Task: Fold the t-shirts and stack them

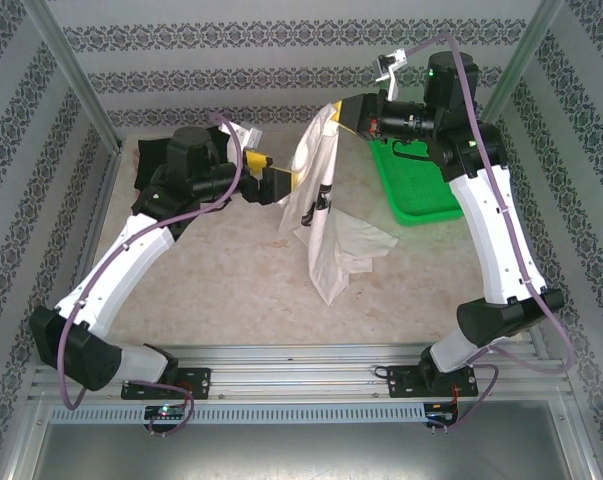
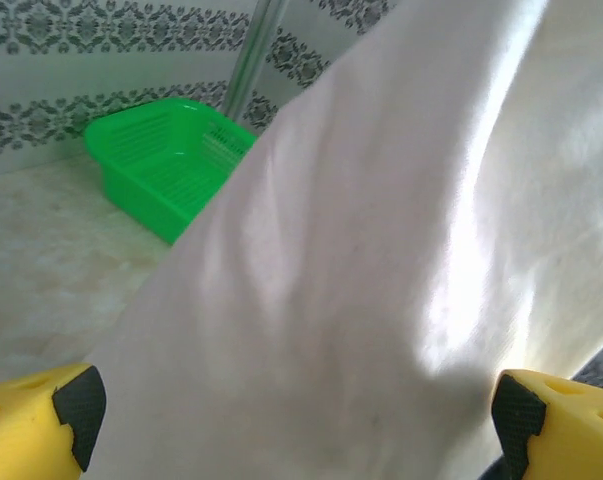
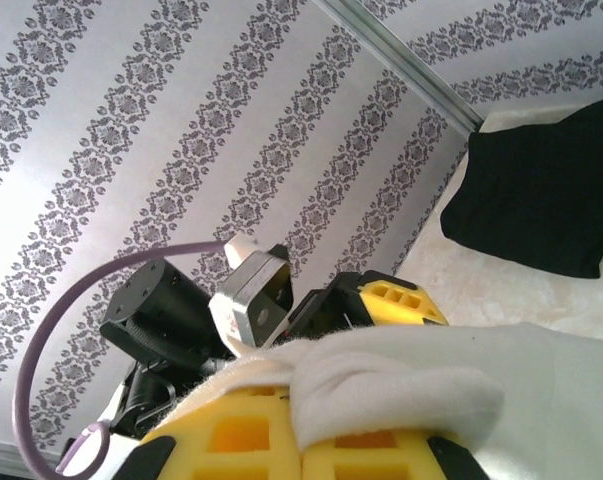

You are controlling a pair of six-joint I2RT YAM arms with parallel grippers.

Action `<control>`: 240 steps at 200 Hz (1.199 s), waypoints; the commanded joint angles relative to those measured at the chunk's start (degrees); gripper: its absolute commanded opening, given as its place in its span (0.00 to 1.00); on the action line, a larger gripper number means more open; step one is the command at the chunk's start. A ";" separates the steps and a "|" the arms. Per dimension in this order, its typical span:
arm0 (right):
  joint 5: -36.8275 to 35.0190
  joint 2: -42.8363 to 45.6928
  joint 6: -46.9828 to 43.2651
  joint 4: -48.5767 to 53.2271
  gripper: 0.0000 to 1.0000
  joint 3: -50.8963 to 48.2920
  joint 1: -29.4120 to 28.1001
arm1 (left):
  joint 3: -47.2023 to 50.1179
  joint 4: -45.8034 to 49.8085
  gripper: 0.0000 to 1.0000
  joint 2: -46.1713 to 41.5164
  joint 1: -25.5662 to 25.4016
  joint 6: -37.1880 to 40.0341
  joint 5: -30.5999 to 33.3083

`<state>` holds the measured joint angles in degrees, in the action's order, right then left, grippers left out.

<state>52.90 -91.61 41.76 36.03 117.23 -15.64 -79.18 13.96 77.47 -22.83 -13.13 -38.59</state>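
Cream-white t-shirt (image 1: 321,215): hangs mid-bench, top edge pinched in right tool (image 1: 343,112), lower end on bench (image 1: 211,290). Left tool (image 1: 281,180): spread wide, fingers flanking cloth. Black t-shirt (image 3: 541,195): far left. Green mesh basket (image 1: 416,185): far right.

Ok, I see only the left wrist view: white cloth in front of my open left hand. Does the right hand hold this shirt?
Observer: Yes, the right hand is shut on the top of the cream shirt and holds it up.
Operator: Does the shirt touch the table?
Observer: Its lower end lies on the table.
Operator: And where is the black one?
Observer: The black shirt lies at the far left corner.
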 commanded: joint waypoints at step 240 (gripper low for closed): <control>0.05 -4.19 -3.46 8.09 0.00 3.94 -2.27 | -2.12 6.60 0.00 -0.95 -6.02 17.96 30.31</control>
<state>53.36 -97.78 39.97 44.42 119.90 -19.25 -81.49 23.59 79.22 -30.50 4.91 -9.28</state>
